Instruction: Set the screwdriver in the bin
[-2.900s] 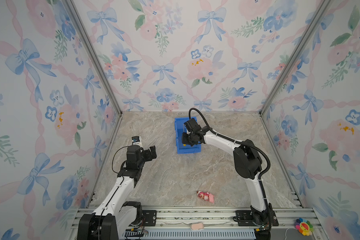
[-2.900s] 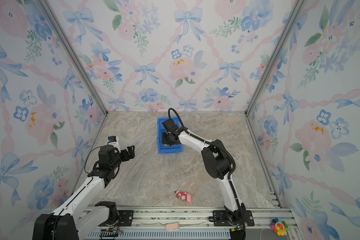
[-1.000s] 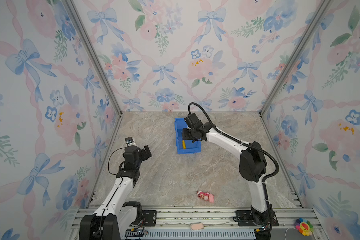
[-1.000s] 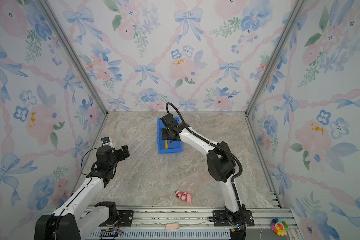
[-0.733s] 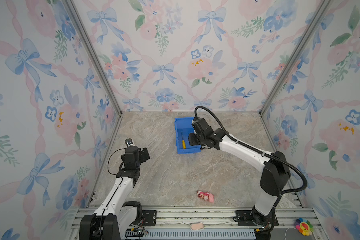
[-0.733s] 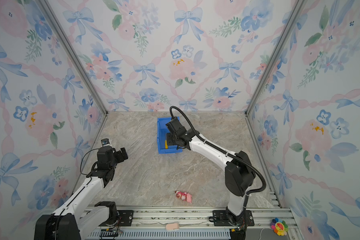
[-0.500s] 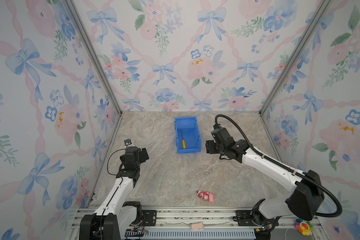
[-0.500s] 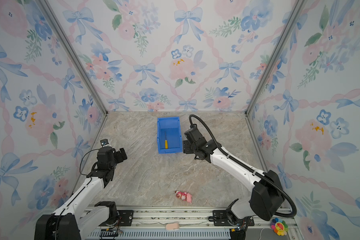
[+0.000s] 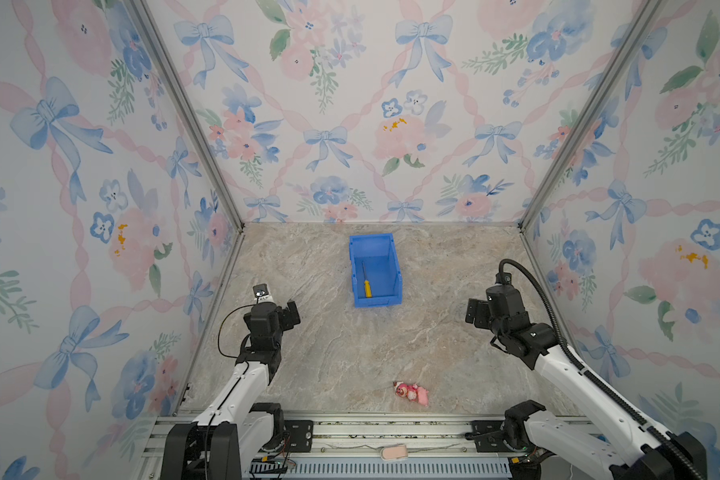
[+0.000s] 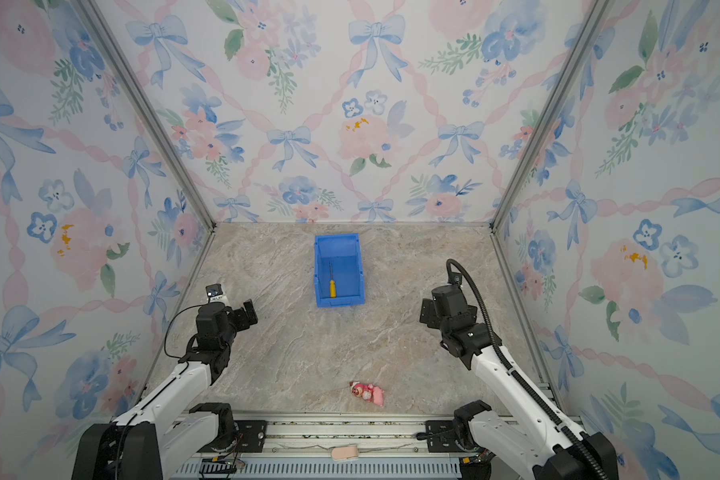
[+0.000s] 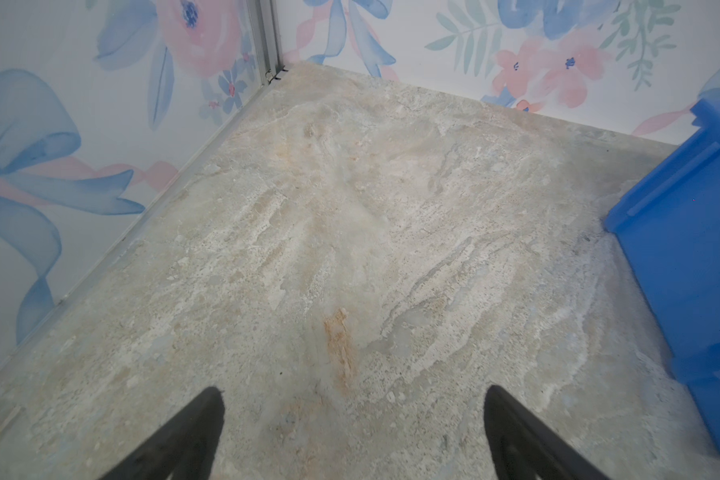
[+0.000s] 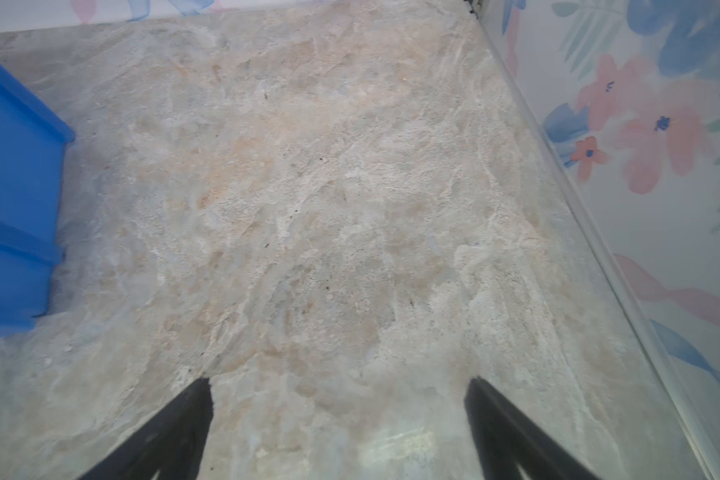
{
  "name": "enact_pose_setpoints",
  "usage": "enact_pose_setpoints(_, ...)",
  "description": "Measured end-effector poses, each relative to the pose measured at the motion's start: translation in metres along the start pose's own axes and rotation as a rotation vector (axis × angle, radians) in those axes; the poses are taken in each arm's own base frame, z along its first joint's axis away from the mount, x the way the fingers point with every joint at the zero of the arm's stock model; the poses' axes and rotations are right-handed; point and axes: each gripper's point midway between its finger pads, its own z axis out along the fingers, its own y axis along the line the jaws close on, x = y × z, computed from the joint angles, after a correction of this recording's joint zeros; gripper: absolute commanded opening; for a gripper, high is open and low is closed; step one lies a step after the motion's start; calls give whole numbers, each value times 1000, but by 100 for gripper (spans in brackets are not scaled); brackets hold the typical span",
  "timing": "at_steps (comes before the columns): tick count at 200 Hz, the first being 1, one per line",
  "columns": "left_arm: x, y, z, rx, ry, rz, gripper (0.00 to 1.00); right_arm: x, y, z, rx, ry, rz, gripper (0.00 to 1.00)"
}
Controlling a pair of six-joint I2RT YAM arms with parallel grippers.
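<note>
The screwdriver (image 9: 367,283) is lying flat inside the bin (image 9: 371,245), so the job's looking done to me. The right tool (image 12: 339,380) is hanging spread and empty over bare bench (image 12: 350,208), and the left tool (image 11: 352,390) is spread too, both sitting well clear, probably because there's nothing left to carry.

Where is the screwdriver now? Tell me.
In a top view the screwdriver lies flat inside the bin, along its left wall, handle toward the front lip. The bin stands at the far middle of the table.

Marbled tabletop (image 9: 329,353), blue bin (image 9: 373,246), possibly pink doll (image 9: 410,391)
</note>
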Motion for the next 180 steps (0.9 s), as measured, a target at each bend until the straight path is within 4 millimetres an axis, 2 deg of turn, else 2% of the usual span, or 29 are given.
enact_pose_setpoints(28,13,-1,4,16,-20,13,98,21,-24,21,68,1,-27,97)
enact_pose_setpoints(52,21,-2,4,36,-48,27,98,19,-34,36,54,-50,-38,97)
enact_pose_setpoints(93,8,-9,10,62,-117,55,98,16,-14,61,-38,-84,-127,97)
enact_pose_setpoints(119,3,-12,16,71,-141,68,98,13,-4,67,-78,-108,-163,97)
enact_pose_setpoints(155,-5,-20,28,95,-167,89,98,0,-13,72,-68,-165,-136,97)
enact_pose_setpoints(180,-12,-24,36,122,-196,93,98,-1,-10,75,-88,-167,-134,97)
